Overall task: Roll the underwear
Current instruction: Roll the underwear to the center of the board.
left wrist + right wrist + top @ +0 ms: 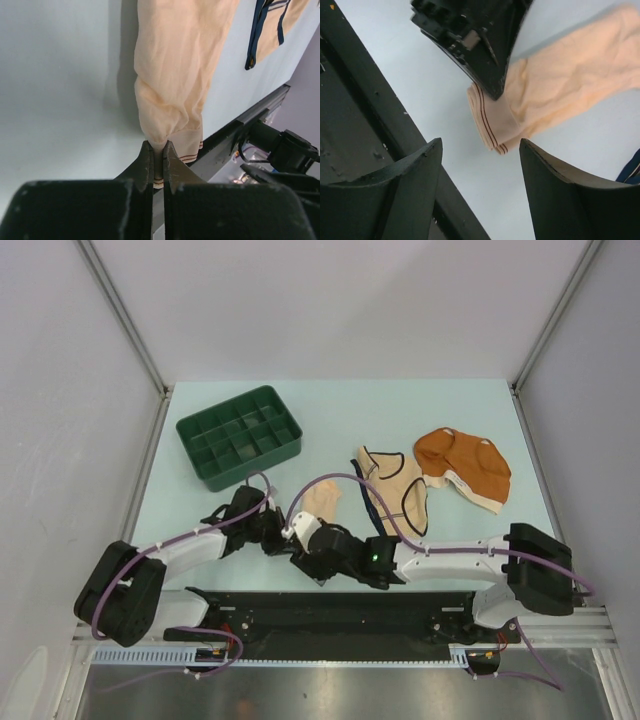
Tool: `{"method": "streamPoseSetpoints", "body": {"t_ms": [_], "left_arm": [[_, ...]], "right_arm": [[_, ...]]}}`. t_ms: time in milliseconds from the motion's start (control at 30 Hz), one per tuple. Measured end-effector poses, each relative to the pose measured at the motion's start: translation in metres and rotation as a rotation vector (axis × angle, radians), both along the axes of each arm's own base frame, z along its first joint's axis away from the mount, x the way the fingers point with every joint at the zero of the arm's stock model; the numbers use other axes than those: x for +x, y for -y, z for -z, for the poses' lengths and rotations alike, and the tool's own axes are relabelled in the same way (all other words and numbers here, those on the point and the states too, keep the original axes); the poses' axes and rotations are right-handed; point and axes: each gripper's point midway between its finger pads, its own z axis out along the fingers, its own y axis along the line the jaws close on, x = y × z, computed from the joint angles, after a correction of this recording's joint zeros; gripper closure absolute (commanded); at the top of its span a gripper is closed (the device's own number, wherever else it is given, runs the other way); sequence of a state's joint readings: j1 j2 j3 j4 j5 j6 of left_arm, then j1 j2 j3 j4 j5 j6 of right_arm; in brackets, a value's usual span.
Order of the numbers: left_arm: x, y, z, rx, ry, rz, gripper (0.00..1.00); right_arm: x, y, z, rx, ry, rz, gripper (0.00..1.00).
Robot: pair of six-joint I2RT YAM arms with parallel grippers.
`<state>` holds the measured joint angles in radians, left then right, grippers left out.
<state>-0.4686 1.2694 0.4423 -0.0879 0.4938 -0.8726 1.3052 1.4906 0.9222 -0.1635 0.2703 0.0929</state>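
Peach underwear (pixel 322 502), pinched by left fingers (pixel 145 167), lies outside the green tray (pixel 260 465).

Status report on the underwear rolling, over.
Left gripper shut on peach underwear end. Right gripper open beside it. Nothing in the way.

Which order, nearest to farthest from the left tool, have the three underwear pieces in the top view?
1. Peach underwear: pinched by the left tool, just right of it.
2. Cream underwear with black trim: middle, further right.
3. Rust-orange underwear: far right.
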Motion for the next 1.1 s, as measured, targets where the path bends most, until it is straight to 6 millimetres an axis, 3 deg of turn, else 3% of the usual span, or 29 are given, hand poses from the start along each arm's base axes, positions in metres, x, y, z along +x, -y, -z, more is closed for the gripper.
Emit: {"method": "streamPoseSetpoints", "body": {"t_ms": [167, 333, 500, 800, 900, 1100], "left_arm": [[-0.008, 0.000, -0.003, -0.037, -0.052, 0.016, 0.99], [-0.013, 0.001, -0.008, -0.076, -0.088, 0.028, 1.00], [-0.016, -0.001, -0.011, -0.104, -0.120, 0.024, 1.00], [-0.023, -0.003, -0.014, -0.140, -0.173, 0.030, 1.00], [-0.026, -0.004, -0.014, -0.153, -0.190, 0.032, 1.00], [-0.030, -0.006, -0.015, -0.167, -0.217, 0.028, 1.00]], "right_arm": [[-0.013, -0.020, 0.001, 0.008, 0.126, -0.033, 0.34], [-0.026, -0.033, 0.019, -0.021, 0.196, -0.050, 0.35], [-0.025, -0.029, 0.036, -0.068, 0.244, -0.026, 0.36], [-0.016, -0.024, 0.045, -0.107, 0.347, 0.039, 0.42], [-0.020, -0.025, 0.050, -0.126, 0.401, 0.036, 0.47], [-0.019, -0.022, 0.052, -0.146, 0.486, 0.080, 0.68]]}}
